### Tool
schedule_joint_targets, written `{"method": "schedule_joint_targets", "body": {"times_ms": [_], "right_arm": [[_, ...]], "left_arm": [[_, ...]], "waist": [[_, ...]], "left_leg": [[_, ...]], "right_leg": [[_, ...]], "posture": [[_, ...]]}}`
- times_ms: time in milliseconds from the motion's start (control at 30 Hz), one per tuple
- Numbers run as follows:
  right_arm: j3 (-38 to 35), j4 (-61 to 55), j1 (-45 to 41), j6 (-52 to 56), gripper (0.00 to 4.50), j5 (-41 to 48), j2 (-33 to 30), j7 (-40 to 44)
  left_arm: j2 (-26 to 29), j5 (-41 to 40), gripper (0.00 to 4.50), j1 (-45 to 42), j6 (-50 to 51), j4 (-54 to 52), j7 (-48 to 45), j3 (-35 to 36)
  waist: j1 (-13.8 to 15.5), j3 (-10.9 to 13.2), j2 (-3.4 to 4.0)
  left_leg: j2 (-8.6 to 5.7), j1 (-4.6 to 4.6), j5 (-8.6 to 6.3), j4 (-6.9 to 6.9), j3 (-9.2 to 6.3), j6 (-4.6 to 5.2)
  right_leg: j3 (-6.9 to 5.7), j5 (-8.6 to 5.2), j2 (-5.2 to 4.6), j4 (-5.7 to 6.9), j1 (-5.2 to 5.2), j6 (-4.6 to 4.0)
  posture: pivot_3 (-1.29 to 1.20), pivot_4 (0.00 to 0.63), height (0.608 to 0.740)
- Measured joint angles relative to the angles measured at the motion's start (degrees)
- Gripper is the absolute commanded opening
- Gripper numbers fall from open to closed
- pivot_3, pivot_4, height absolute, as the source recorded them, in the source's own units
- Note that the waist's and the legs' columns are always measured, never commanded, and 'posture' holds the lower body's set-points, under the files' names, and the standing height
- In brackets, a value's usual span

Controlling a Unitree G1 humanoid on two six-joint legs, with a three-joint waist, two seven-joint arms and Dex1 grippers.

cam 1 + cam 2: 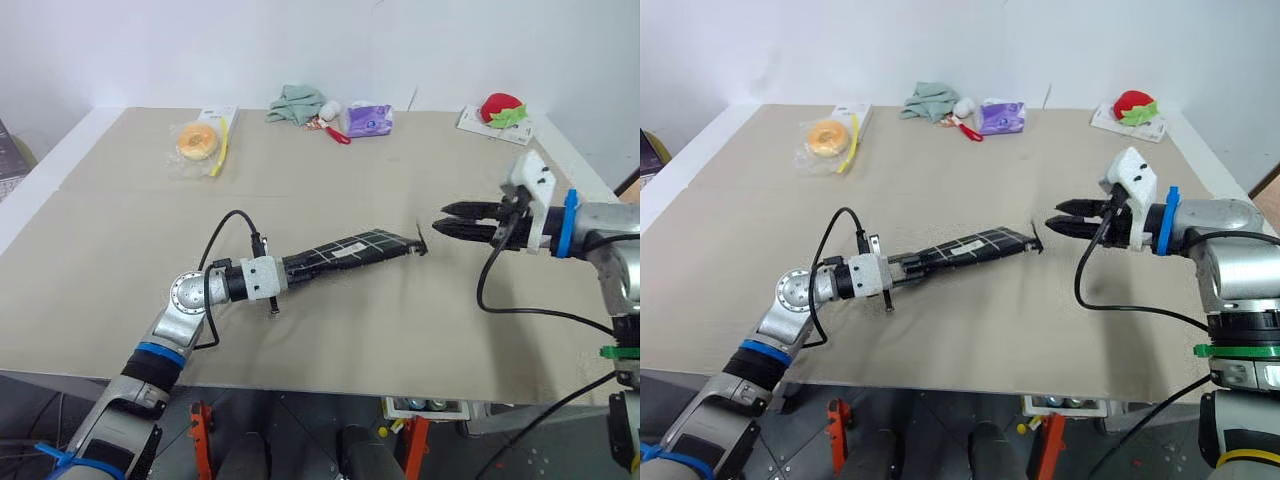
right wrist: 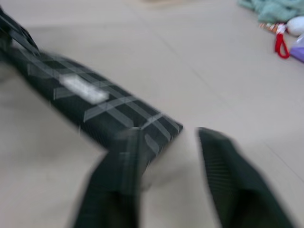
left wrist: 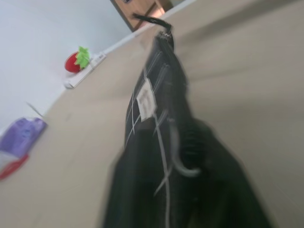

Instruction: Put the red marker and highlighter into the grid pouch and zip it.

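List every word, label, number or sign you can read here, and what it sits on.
None can be read.
Grid pouch: its small white label is too blurred to read.
Purple packet: its print is too small.
White card under the strawberry toy: no legible text.

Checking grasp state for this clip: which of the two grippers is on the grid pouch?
The left gripper: it has one end of the grid pouch, lifting it off the table. The right gripper is apart from the pouch's zipper end, jaws open and empty.
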Motion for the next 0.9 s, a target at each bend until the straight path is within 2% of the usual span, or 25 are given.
{"method": "schedule_joint_targets", "body": {"times_ms": [33,67,100,133,300,467,667,733,900], "right_arm": [[-0.6,0.0,0.4,0.4,3.85,0.5,0.0,-0.4],[-1.2,0.0,1.0,0.7,4.31,0.8,0.0,-0.7],[-1.7,0.0,1.5,1.1,4.50,1.1,0.0,-0.9],[-2.1,0.1,2.0,1.5,4.50,1.4,0.0,-1.3],[-4.0,2.4,4.7,1.6,4.50,0.4,-0.4,-4.9],[-4.9,4.4,7.7,2.4,4.50,-0.2,-0.8,-7.0],[-6.0,9.6,9.8,1.9,4.50,-2.0,-2.6,-8.2],[-6.0,12.1,10.5,1.1,4.50,-2.9,-3.0,-7.5],[-5.9,16.1,9.6,-0.4,4.50,-4.2,-3.0,-6.7]], "left_arm": [[0.2,-1.3,2.98,0.3,2.5,-1.5,-0.9,0.2],[0.4,-2.7,3.40,0.7,5.1,-3.0,-1.6,0.5],[0.8,-4.6,3.96,1.2,8.5,-4.9,-2.5,0.7],[1.7,-7.8,4.46,1.9,14.4,-8.0,-3.7,0.9],[5.0,-19.8,4.46,4.5,37.6,-18.4,-4.3,4.2],[8.1,-27.0,4.46,5.8,50.9,-20.2,1.5,13.8],[16.7,-28.7,4.46,9.3,57.6,-18.3,6.3,26.4],[19.9,-27.0,4.46,12.4,57.6,-16.9,5.8,28.1],[22.7,-24.0,4.46,14.3,57.0,-15.6,3.8,28.5]], "waist": [[0.0,0.0,0.00],[0.0,0.0,0.00],[0.0,0.0,0.00],[0.0,0.0,0.00],[-0.1,0.0,0.00],[-0.2,0.0,-0.01],[-0.3,0.0,-0.02],[-0.3,0.0,-0.01],[-0.1,0.0,-0.03]], "left_leg": [[0.00,0.00,0.00,0.00,0.00,0.00],[0.00,0.00,0.00,0.00,0.00,0.00],[0.00,0.00,0.00,0.00,0.00,0.00],[0.01,0.00,0.00,0.00,0.00,0.00],[0.03,0.04,0.00,0.01,0.00,0.01],[0.10,0.08,0.00,0.02,0.01,0.02],[0.12,0.08,-0.01,-0.02,0.04,0.02],[0.10,0.08,-0.01,-0.04,0.07,0.03],[0.09,0.08,0.00,-0.03,0.07,0.01]], "right_leg": [[0.00,-0.01,0.00,0.00,0.00,0.01],[0.00,-0.01,0.00,0.00,0.00,0.01],[0.00,-0.01,0.01,0.00,-0.01,0.01],[0.00,-0.02,0.01,0.01,-0.01,0.03],[0.00,-0.11,0.04,0.04,-0.01,0.17],[-0.01,-0.08,0.13,0.06,-0.01,0.12],[-0.01,-0.14,0.13,0.04,-0.02,0.08],[0.00,-0.20,0.10,0.04,-0.03,0.07],[0.00,-0.19,0.09,0.04,-0.02,0.04]], "posture": [[0.00,0.150,0.740],[0.00,0.150,0.740],[0.00,0.150,0.740],[0.00,0.150,0.740],[0.00,0.150,0.740],[0.00,0.150,0.740],[0.00,0.150,0.740],[0.00,0.150,0.740],[0.00,0.150,0.740]]}}
